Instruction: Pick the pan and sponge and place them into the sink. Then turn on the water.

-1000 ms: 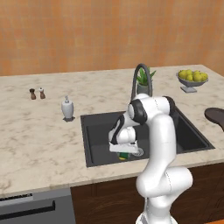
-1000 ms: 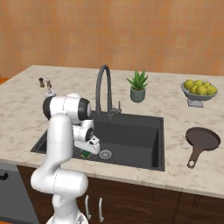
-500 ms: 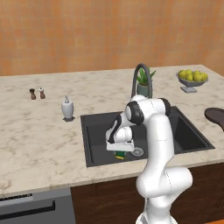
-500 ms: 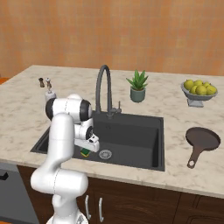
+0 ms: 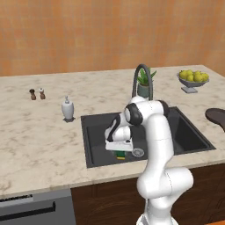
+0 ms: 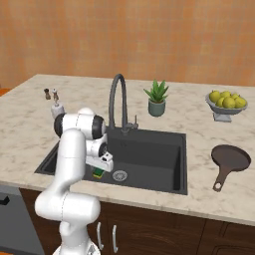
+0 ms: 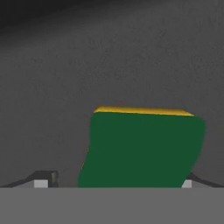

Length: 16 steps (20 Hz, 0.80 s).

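Note:
My gripper [image 5: 119, 150] [image 6: 99, 168] hangs low inside the dark grey sink [image 5: 190, 137] [image 6: 149, 149], near its left front, beside the drain. Right under it lies the sponge [image 7: 140, 148] [image 5: 119, 154] [image 6: 98, 173], green face up with a yellow edge, on the basin floor. The jaws stand open, with the sponge lying between them and a gap at the left fingertip [image 7: 43, 178]. Over on the counter to the right of the sink rests the dark brown pan [image 6: 230, 158] [image 5: 217, 116], handle towards the front edge. No water is in view at the arched faucet [image 5: 141, 77] [image 6: 117, 99].
A potted plant [image 6: 157, 99] stands behind the sink, with a bowl of lemons [image 6: 226, 102] at the back right. A white soap dispenser [image 5: 67, 109] and two small shakers [image 5: 37, 93] sit left of the basin. The silver drain [image 6: 119, 175] lies just right of the hand.
The jaws have spread wide and let go of the sponge, which now lies on the sink floor. The hand has stayed low in the basin.

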{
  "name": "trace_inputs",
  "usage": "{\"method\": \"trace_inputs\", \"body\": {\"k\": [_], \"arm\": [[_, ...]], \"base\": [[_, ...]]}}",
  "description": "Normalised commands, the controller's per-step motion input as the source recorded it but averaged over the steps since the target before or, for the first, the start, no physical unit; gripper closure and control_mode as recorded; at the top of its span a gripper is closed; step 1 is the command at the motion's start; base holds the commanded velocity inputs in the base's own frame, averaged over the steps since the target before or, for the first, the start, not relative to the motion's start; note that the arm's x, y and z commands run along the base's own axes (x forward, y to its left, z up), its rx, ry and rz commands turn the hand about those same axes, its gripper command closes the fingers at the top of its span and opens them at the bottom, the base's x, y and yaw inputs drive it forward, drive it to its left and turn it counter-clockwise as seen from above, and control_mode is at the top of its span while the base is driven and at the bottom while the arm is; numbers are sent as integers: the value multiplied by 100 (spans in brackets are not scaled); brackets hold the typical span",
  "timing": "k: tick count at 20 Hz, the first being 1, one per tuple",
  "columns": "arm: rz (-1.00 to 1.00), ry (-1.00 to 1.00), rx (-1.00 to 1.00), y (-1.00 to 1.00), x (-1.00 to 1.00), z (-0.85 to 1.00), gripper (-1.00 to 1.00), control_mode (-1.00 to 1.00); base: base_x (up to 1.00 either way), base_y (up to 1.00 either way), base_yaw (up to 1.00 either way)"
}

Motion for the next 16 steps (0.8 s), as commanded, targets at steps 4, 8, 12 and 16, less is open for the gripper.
{"method": "trace_inputs", "body": {"k": [4, 8, 12, 16], "arm": [[0, 0, 2, -5, -34, 79, -100, -100], [-2, 13, -11, 0, -57, 100, -100, -100], [0, 9, -10, 0, -84, 100, -100, -100], [0, 5, -1, 0, -76, 100, -100, -100]], "base": [[0, 0, 0], [0, 0, 0], [0, 0, 0], [0, 0, 0]]}}
